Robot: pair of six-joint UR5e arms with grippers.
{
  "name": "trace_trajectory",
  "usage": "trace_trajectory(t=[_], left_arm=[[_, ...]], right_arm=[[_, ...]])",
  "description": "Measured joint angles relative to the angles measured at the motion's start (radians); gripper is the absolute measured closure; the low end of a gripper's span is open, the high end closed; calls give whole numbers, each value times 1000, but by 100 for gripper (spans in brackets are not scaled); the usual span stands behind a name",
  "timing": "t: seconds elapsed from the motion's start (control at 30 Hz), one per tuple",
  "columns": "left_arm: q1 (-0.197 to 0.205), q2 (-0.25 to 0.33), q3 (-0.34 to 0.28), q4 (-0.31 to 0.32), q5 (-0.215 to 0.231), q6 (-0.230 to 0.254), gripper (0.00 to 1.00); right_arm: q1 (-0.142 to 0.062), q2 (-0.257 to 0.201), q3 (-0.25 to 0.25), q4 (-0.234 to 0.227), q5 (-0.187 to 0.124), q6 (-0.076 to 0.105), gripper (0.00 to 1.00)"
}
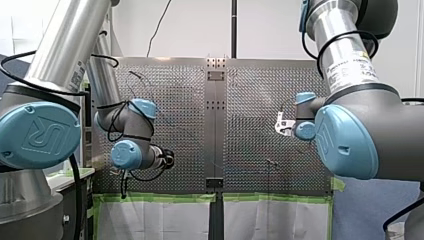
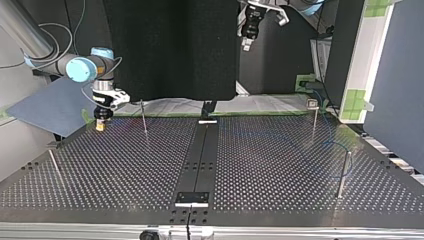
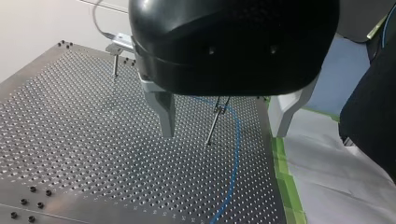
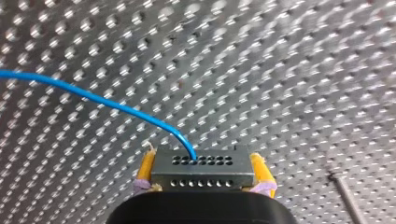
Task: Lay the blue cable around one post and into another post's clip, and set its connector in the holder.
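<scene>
In the right wrist view my right gripper point(image 4: 203, 173) is shut on a grey connector point(image 4: 202, 164), its yellow pads point(image 4: 145, 169) on either side. The blue cable point(image 4: 93, 99) leaves the connector's face and arcs away over the perforated plate. The top view shows this gripper point(image 2: 101, 123) low over the table's far left corner. My left gripper point(image 3: 222, 135) hangs open above the plate; ahead of its metal fingers point(image 3: 165, 114) stands a thin post with a clip point(image 3: 215, 119), the blue cable point(image 3: 235, 156) running beside it. In the top view the left gripper point(image 2: 248, 40) is high up.
Thin posts stand on the plate: one point(image 2: 143, 118) near my right gripper, one point(image 2: 54, 168) at the top view's left, one point(image 2: 342, 174) at its right, and one topped by a small holder point(image 2: 313, 104) at the far right. A black rail point(image 2: 202, 155) splits the table.
</scene>
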Motion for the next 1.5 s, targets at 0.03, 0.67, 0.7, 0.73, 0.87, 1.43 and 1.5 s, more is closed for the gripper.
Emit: trace_trajectory(t=[0.03,0.67,0.7,0.73,0.87,1.43,1.5], left_arm=[[0,0,-1,1,0,1,0],[15,0,-4,3,0,7,0],[16,0,-4,3,0,7,0],[16,0,-4,3,0,7,0],[17,0,-4,2,0,7,0],[21,0,-4,-1,-1,7,0],[23,0,-4,-2,-1,7,0]], right_arm=[[0,-8,0,4,-3,7,100],[-26,-170,85,36,38,17,100],[-30,-180,95,26,30,14,100],[-33,-187,102,19,23,11,100],[-48,-218,133,-10,-1,-4,100],[-109,-226,84,86,-81,-132,100],[-114,-208,67,105,-85,-150,100]])
